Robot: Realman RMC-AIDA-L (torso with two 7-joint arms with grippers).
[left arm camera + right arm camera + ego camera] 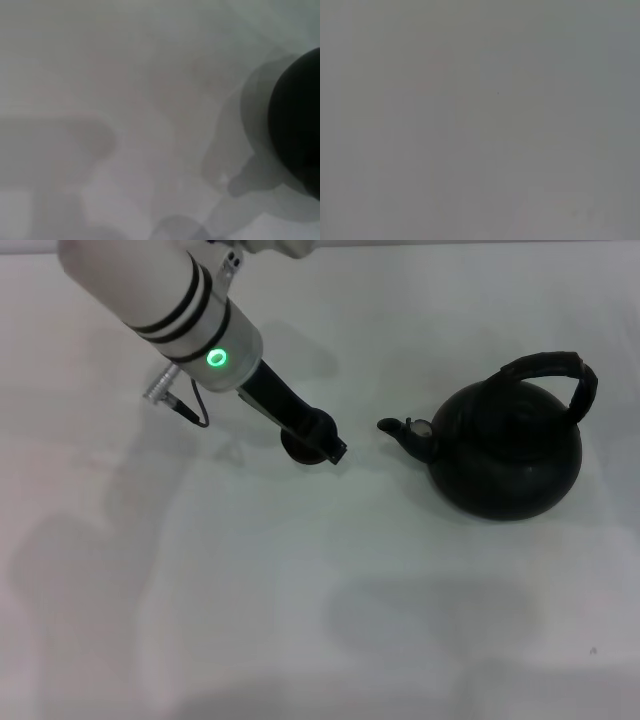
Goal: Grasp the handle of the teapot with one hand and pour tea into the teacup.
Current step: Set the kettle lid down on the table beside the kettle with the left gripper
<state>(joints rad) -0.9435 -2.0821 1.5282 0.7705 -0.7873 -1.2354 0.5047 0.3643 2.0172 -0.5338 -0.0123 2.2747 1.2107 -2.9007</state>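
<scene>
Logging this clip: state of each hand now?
Left hand: at the teacup beside the teapot; open or closed cannot be told.
Right hand: not in view.

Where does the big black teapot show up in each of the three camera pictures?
Head view: the teapot stands on the right side of the white table, spout pointing toward the left gripper.
Left wrist view: only a dark rounded body at the picture's edge, probably the teacup.
Right wrist view: not in it; only plain grey surface.
Shared landmark: the white table, seen in the head and left wrist views.
</scene>
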